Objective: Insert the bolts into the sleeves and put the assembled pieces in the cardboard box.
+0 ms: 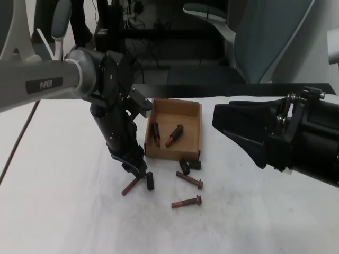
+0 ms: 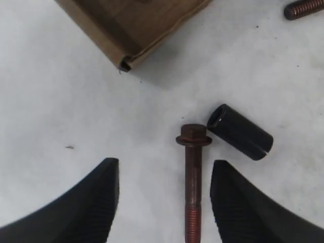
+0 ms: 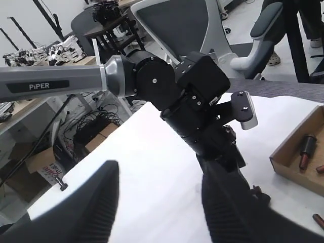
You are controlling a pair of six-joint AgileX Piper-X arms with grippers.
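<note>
Now | left claw [image 2: 164,163] spread astride bolt [image 2: 193,177] | lengthwise between, head toward cardboard box [image 2: 131,30]

Cardboard box [image 1: 172,154]: on the table [image 1: 63,211], at its far middle.
Assembled pieces [image 1: 155,134]: two, inside the box, side by side and apart.
Left gripper [image 2: 164,167]: just before the box's near left corner, fingers [image 2: 96,202] either side of a bolt [image 2: 193,172] lying on the table.
Sleeve [image 2: 240,132]: just right of that bolt's head.
Sleeve pair [image 1: 189,165]: at the box's near right corner.
Loose bolts [image 1: 189,180]: two, before that pair.
Right gripper [image 1: 228,121]: right of the box.
</note>
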